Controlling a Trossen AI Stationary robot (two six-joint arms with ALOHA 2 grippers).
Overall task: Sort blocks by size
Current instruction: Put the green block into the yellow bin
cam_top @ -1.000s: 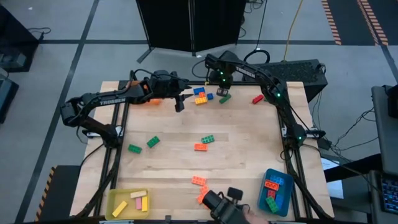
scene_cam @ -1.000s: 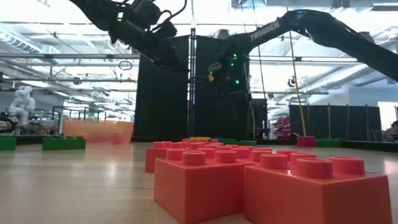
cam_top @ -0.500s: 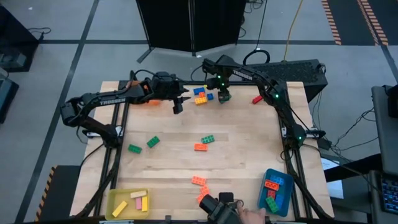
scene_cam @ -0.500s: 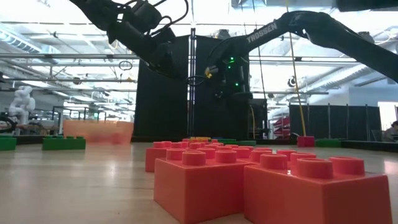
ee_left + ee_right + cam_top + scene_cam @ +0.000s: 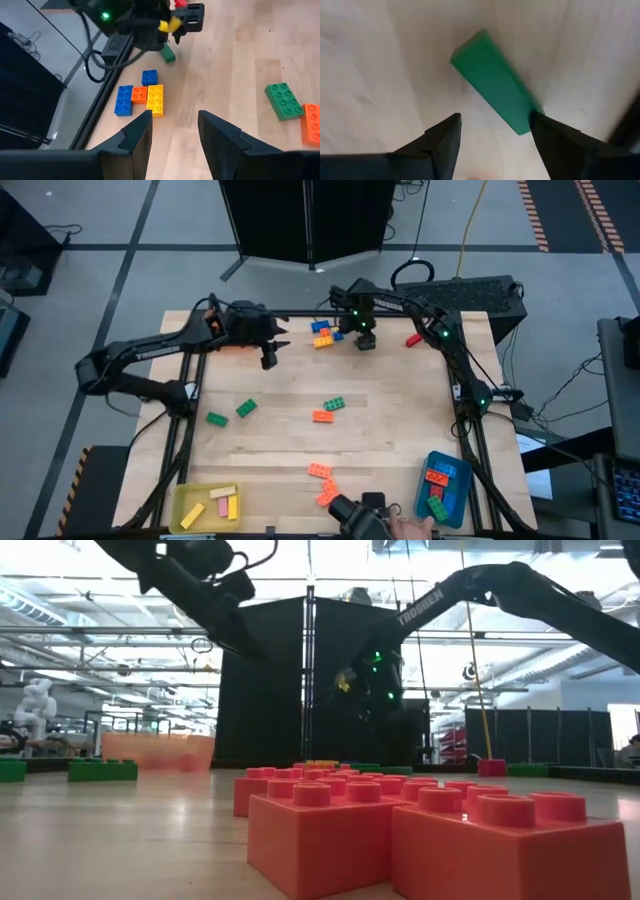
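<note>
Green brick (image 5: 496, 82): flat on the wooden surface (image 5: 380, 65), directly under the right claw (image 5: 492, 132), fingers spread, not touching.

A robotics lab: wooden table (image 5: 300, 440) on a metal frame, taped floor (image 5: 100, 240), cables, white humanoid robot (image 5: 32, 705)

yellow tray (image 5: 182, 518), blue tray (image 5: 461, 480) and orange tray (image 5: 232, 343) sit on the wood table (image 5: 390, 440).
</note>
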